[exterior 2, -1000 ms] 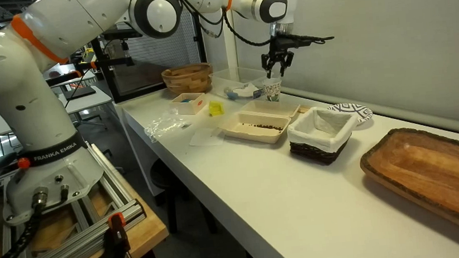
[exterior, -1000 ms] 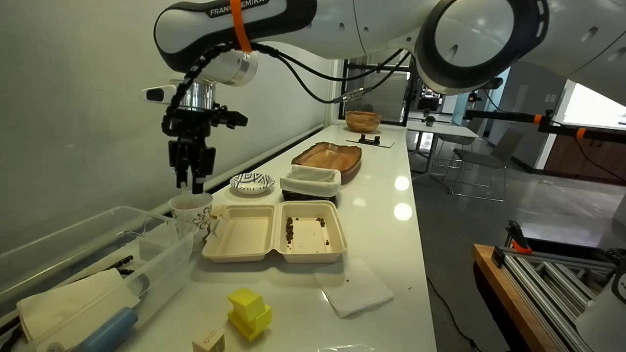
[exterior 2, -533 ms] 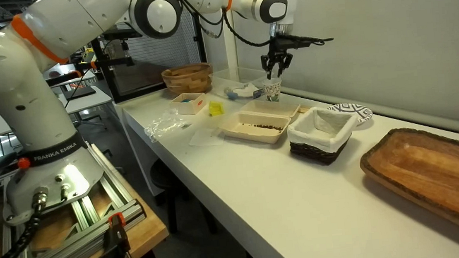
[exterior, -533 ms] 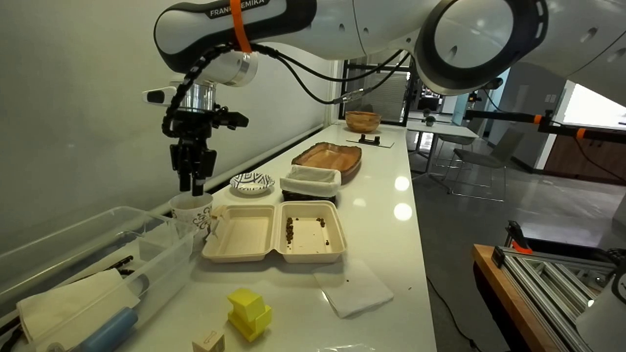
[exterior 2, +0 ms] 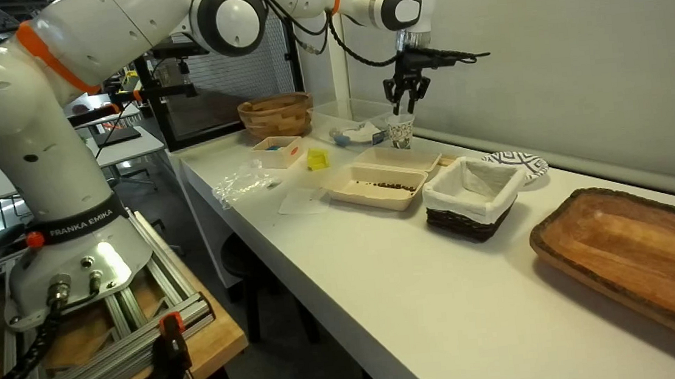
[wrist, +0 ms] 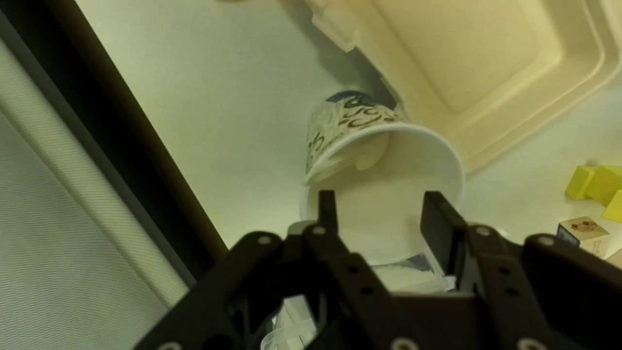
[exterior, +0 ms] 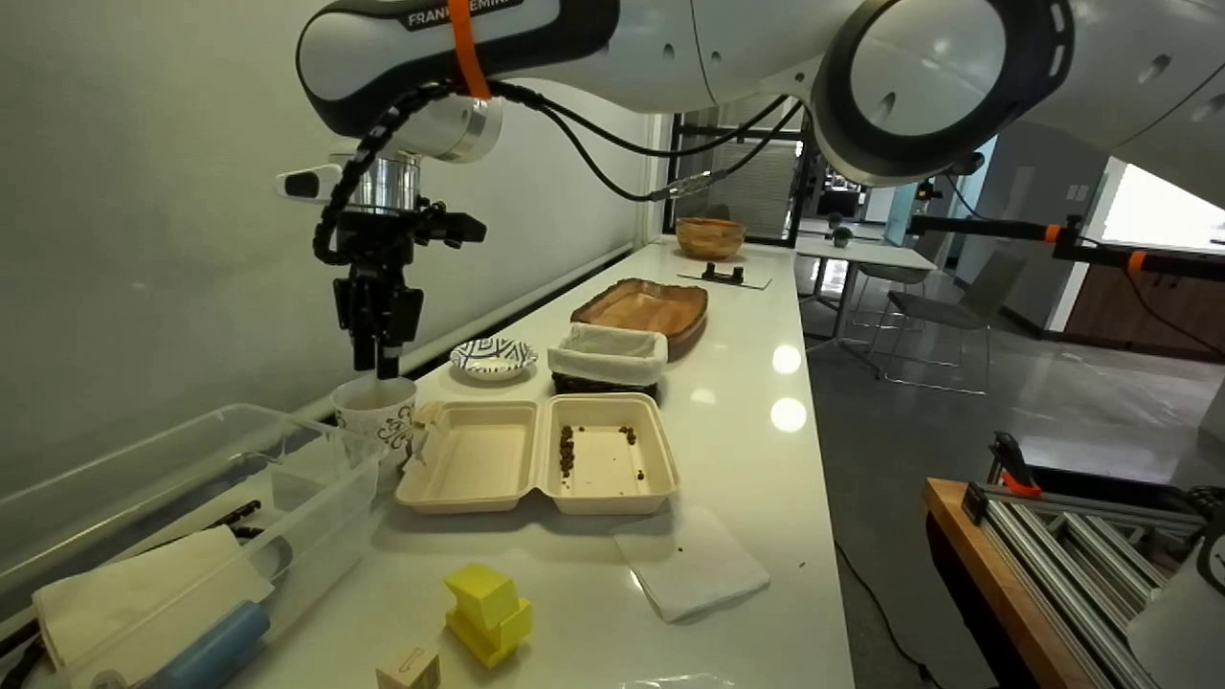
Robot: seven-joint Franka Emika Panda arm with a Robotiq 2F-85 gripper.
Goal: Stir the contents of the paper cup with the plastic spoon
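The off-white paper cup (exterior: 371, 421) with a scroll print stands upright against the clear bin in an exterior view. Directly over its mouth, my gripper (exterior: 376, 366) points straight down, its fingertips just above the rim. Looking down in the wrist view, I see the gripper (wrist: 380, 206) open, with a gap between its fingers and nothing held. Inside the cup (wrist: 357, 116), a pale piece that looks like the plastic spoon (wrist: 370, 154) leans against the wall on the upper left, apart from the fingers. Its full shape is unclear, and the cup's contents are hard to make out.
A beige clamshell box (exterior: 478, 455) with brown bits sits close beside the cup. The clear bin (exterior: 239, 411) is on the cup's opposite side, and the wall (exterior 2: 546, 61) runs behind. A patterned bowl (exterior: 493, 359), lined basket (exterior 2: 475, 189) and wooden tray (exterior 2: 635, 237) stand farther along.
The fingers have drawn somewhat closer together, and the gripper has stayed at about the same height. A pale spoon handle that stood up at the fingertips a second ago no longer stands there.
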